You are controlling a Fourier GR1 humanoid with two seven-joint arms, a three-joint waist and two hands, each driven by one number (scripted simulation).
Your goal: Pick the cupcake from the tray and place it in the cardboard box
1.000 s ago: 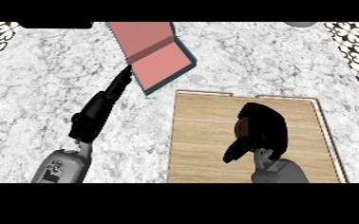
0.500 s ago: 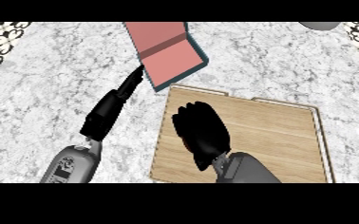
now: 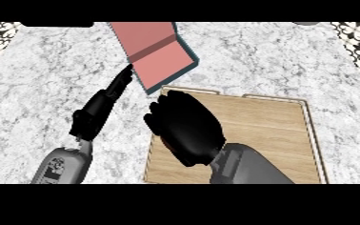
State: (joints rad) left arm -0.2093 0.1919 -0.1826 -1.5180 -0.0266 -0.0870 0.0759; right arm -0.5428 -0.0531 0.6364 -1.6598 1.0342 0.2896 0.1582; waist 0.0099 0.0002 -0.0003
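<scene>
The right hand sits over the far left part of a wooden tray, seen from its back, with the fingers curled inward as if closed around something. Whatever it encloses is hidden beneath the hand, so the cupcake cannot be seen anywhere in the view, and it cannot be told whether the hand holds it. The grey right forearm runs from the hand toward the near edge of the tray.

The tray is a pale wood rectangle with a thin raised rim, lying on the right half of the marble worktop, its far left corner close to the box.

The left hand lies over the worktop to the left of the tray, fingers straight and pressed together, pointing toward the far edge. Its fingertips reach the near left edge of the cardboard box.

The box is pink inside with a dark teal outer wall, set at an angle near the far edge of the worktop.
</scene>
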